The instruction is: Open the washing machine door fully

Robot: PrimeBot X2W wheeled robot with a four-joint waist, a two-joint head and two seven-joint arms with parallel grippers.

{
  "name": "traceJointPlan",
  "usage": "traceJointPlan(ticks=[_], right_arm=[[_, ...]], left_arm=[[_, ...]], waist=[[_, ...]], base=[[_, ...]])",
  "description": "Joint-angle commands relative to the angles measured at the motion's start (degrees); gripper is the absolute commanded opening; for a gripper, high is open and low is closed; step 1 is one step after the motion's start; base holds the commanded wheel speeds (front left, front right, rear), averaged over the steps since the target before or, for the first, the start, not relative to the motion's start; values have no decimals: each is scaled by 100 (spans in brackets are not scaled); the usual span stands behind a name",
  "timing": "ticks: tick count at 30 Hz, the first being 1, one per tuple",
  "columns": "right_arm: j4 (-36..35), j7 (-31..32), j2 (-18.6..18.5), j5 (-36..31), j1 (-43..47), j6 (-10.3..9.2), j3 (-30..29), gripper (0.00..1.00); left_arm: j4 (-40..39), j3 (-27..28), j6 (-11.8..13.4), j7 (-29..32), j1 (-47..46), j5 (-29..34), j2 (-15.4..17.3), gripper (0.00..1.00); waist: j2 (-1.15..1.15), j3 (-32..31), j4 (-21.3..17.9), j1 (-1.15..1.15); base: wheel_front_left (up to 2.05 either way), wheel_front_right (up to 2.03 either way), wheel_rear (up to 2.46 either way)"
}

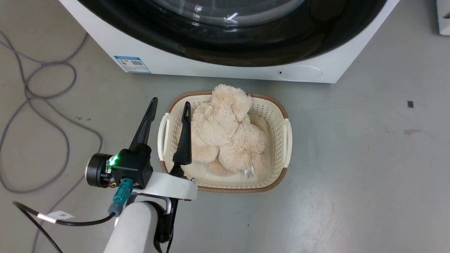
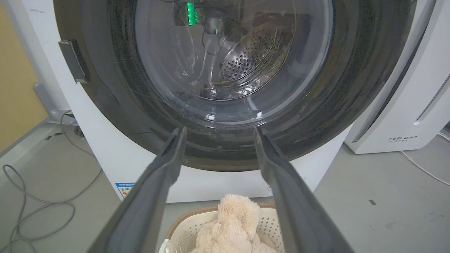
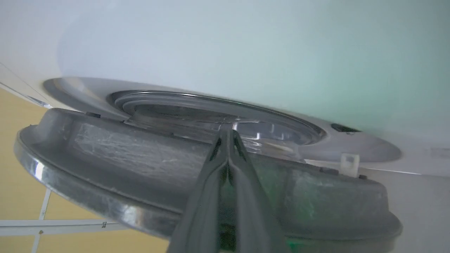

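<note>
Grey floor [image 1: 351, 158], loose cables [image 1: 75, 75], yellow wall [image 2: 14, 70], left gripper [image 1: 170, 102] spread over basket [image 1: 272, 116], right gripper [image 3: 228, 135] pressed together at washing machine door [image 3: 105, 158].

One washer [image 1: 175, 59] is standing here, bearing one door [image 1: 246, 45], one blue label [image 1: 132, 64] and one round hatch [image 1: 299, 73]. One basket [image 1: 277, 116] is sitting before it, holding one plush toy [image 1: 228, 133]. Two tools are showing, each bearing two fingers [image 1: 146, 121]: the left tool [image 1: 170, 102] and the right tool [image 3: 227, 135]. One other white appliance [image 2: 404, 105] is standing beside the washer.
</note>
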Motion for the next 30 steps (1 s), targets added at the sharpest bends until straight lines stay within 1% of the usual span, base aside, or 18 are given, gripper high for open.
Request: traceJointPlan(ticks=[1,5,13,21,30], right_arm=[[191,160,103,143,-208,7,45,0],[395,470,65,277,-401,7,68,0],[397,909,78,277,-33,7,44,0],[363,1274,176,366,636,7,47,0],[-148,1636,415,622,1745,7,53,0]], left_arm=[[13,-30,33,-58,-124,-19,7,100],[44,-72,49,-99,-171,-47,7,100],[161,-108,61,-99,-107,-84,7,100],[355,-97,16,-99,133,-42,7,100],[581,-2,-78,-99,540,77,31,100]], waist=[[0,16,4,-1],[0,36,12,-1],[0,-208,0,-1],[0,-699,-2,-1],[0,-1326,-49,-1]], base=[[0,0,0],[0,0,0],[0,0,0],[0,0,0],[0,0,0]])
